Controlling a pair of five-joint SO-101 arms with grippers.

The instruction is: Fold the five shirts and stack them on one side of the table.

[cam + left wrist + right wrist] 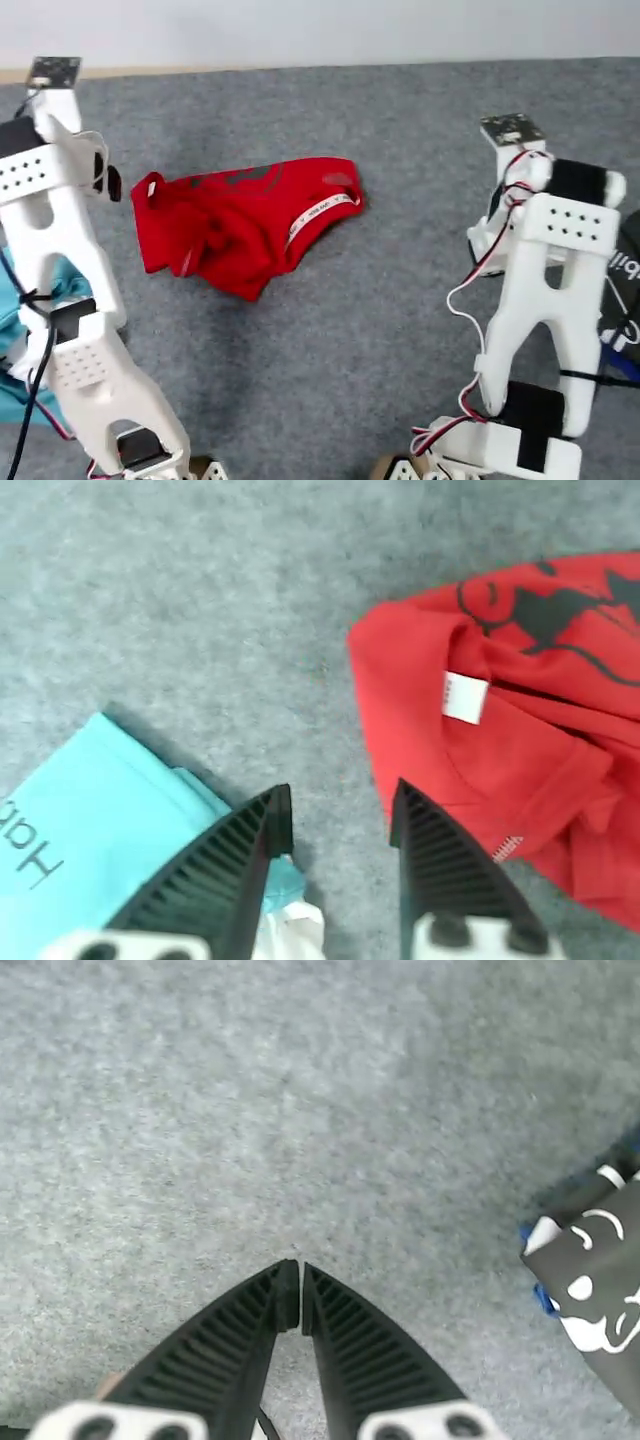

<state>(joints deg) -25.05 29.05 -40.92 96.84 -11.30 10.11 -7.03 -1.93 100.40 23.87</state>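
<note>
the left gripper (335, 802) is hovering with jaws apart, between the crumpled red shirt (245, 225) mid-table and a teal shirt (90, 820). the right gripper (300, 1270) is hovering pinched closed above the grey mat (400, 300), beside a black shirt (600, 1290) partly cut from view.

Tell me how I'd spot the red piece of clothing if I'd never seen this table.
Start at the grey table. Crumpled near its middle lies the red shirt. It is the only red garment, with a black print and a small white label, unlike the turquoise shirt and the black shirt at the table's opposite edges.
</note>
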